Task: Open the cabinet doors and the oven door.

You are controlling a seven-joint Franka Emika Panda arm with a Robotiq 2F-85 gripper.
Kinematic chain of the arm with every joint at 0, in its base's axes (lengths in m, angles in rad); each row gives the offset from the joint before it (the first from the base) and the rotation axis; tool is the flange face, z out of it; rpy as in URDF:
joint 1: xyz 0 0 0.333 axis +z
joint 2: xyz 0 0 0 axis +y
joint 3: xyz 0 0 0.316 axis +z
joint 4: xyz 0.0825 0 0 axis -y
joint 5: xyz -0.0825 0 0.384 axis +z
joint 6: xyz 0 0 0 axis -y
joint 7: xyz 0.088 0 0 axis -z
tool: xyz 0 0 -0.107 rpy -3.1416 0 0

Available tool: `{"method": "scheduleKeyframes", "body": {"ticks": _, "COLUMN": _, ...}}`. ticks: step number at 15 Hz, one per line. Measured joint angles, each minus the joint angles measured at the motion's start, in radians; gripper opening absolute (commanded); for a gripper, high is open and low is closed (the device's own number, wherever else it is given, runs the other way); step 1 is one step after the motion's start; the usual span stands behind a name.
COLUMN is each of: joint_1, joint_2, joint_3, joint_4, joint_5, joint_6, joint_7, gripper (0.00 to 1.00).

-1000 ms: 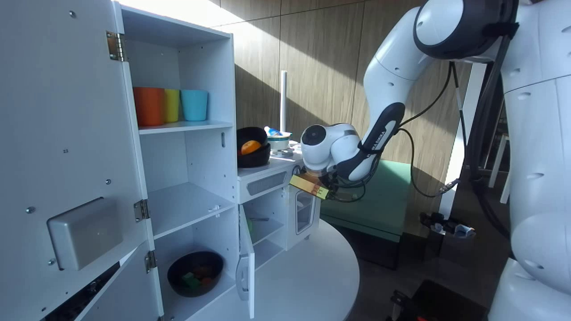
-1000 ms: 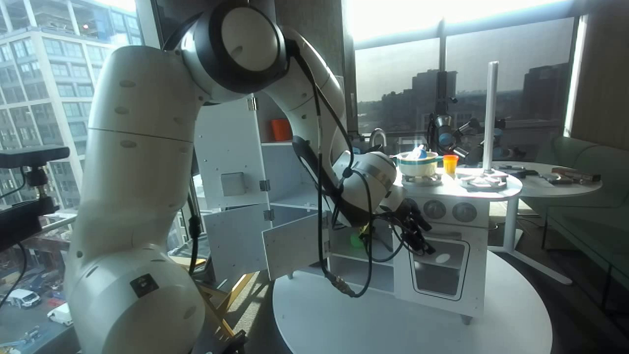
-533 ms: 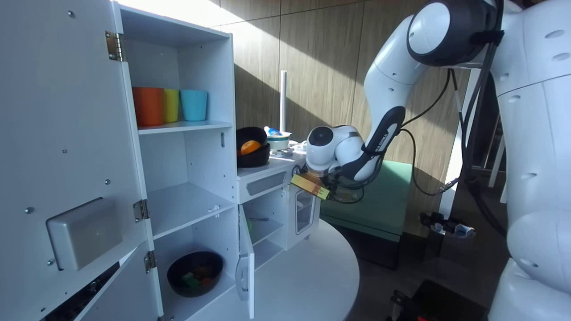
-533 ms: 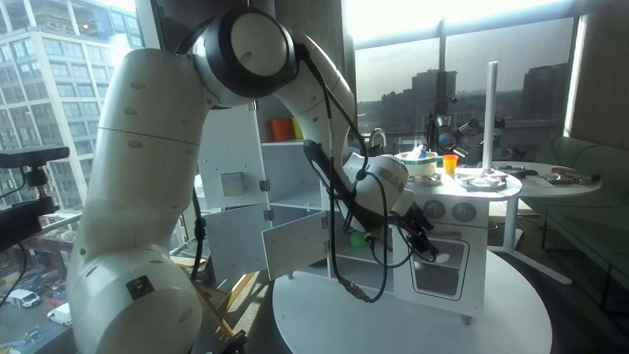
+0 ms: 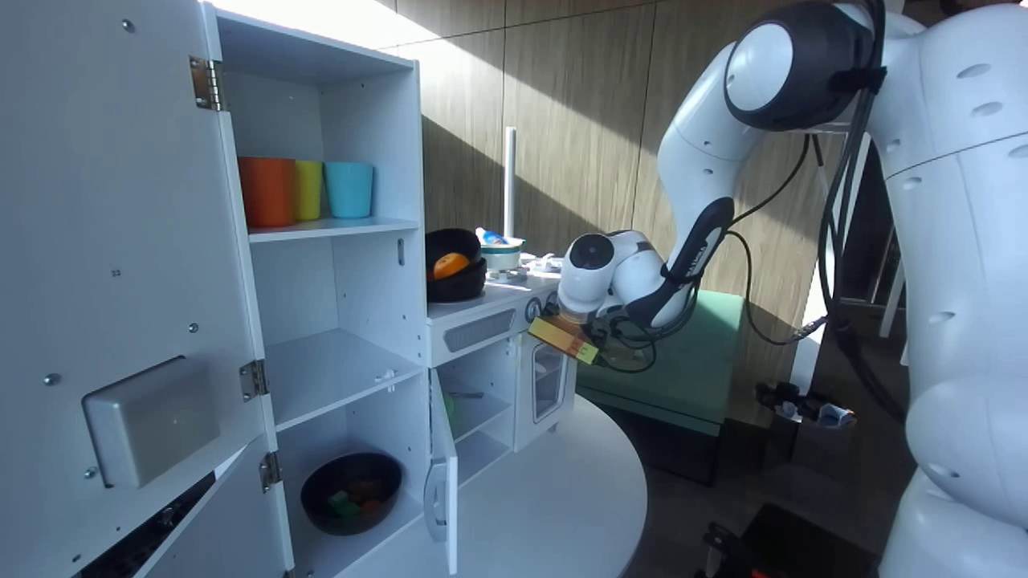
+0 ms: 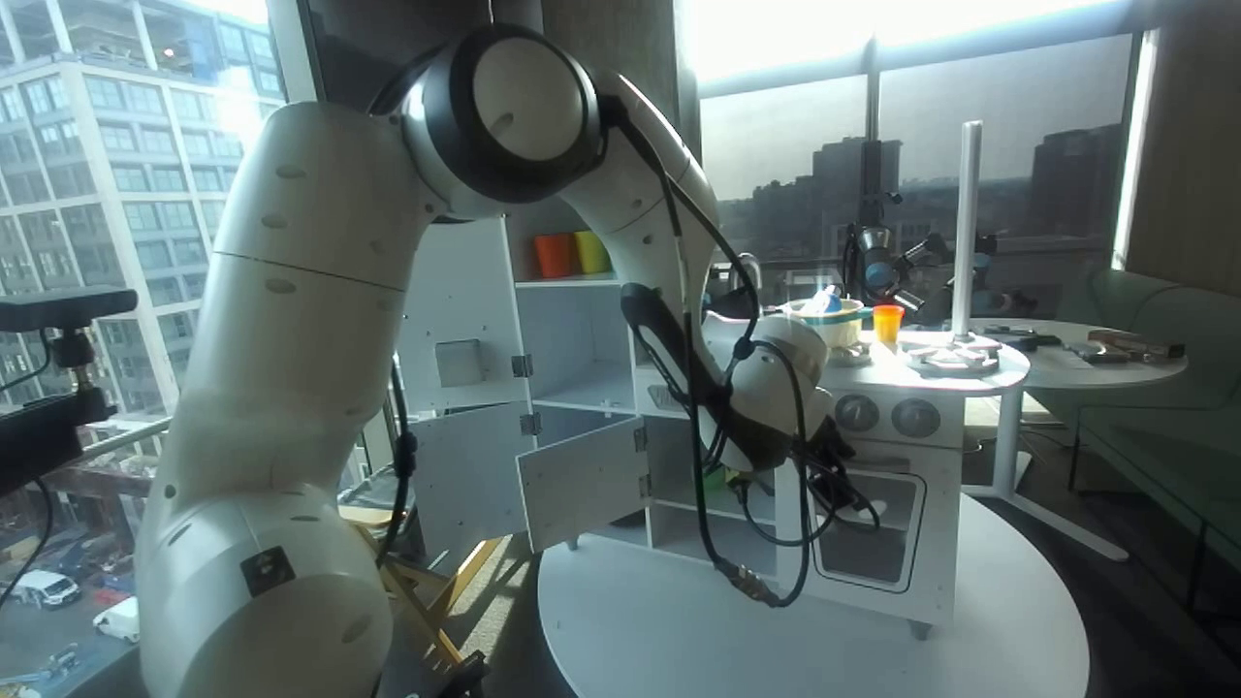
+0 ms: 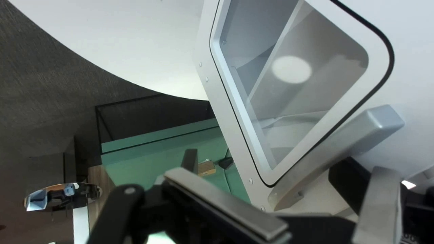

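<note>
Oven door (image 7: 295, 91), one: white, windowed, closed, on the front of the short unit (image 6: 951, 427). Its grey handle (image 7: 339, 149), one, runs between the fingers (image 7: 225, 201) of your pincer (image 7: 274, 176) in the wrist view; the fingers stand wide apart, and you cannot tell whether either touches. White oval (image 7: 291, 69), one, behind the door's window. Upper cabinet door (image 5: 120, 241), one, with a grey inset (image 5: 165, 421), and lower cabinet door (image 5: 229, 526), one: both swung open. Small unit door (image 6: 582, 490), one, open. Lettering on your dark forearm panel (image 5: 700, 245): too small to read whole. Marks on the yellow block (image 5: 564, 339) at the wrist: illegible. Knobs (image 6: 857, 413), two. Orange cup (image 5: 269, 191) and yellow cup (image 5: 308, 190), one each, on the shelf (image 5: 333, 234) in both exterior views; blue cup (image 5: 349, 190) beside them in an exterior view only. Second orange cup (image 6: 887, 325), near the pot (image 6: 843, 333), likewise in an exterior view only. Dark bowls (image 5: 464, 284), three: two on the short unit, one inside the cabinet (image 5: 373, 120).
</note>
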Motion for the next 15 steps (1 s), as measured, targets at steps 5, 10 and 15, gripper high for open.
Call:
{"method": "scheduleKeyframes", "body": {"ticks": 5, "joint_1": -0.008, "joint_2": -0.006, "joint_3": 0.005, "joint_4": -0.013, "joint_5": 0.141, "joint_6": 0.004, "joint_7": -0.167, "gripper": 1.00}}
{"method": "scheduleKeyframes", "body": {"ticks": 10, "joint_1": -0.008, "joint_2": -0.058, "joint_3": 0.051, "joint_4": -0.057, "joint_5": 0.418, "joint_6": -0.160, "joint_7": -0.522, "gripper": 1.00}}
{"method": "scheduleKeyframes", "body": {"ticks": 15, "joint_1": 0.056, "joint_2": -0.077, "joint_3": 0.070, "joint_4": -0.045, "joint_5": 0.449, "joint_6": -0.380, "joint_7": -0.549, "gripper": 1.00}}
